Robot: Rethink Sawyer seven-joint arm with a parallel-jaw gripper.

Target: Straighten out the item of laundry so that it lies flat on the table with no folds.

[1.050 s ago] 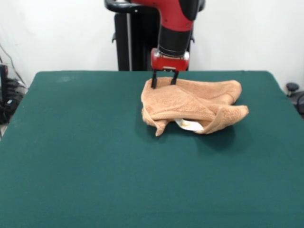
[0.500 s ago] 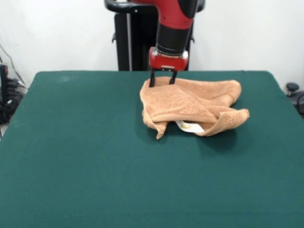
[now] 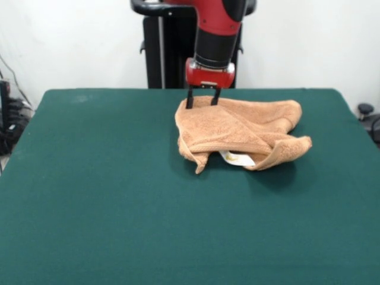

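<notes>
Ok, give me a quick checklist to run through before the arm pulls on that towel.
1. Towel flat: not ok, folded over itself, edges curled.
2. Gripper at the towel's far edge: ok.
3. Fingers closed on fabric: no, they are open.
4. Label exposed: partly, peeking from under the fold.
5. Free table beside the towel to spread it: ok.

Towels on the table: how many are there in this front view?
1. A single orange-tan towel lies crumpled and folded over itself on the green table, right of centre towards the far edge, with the gripper at its far left corner. Nothing else shows.
</notes>
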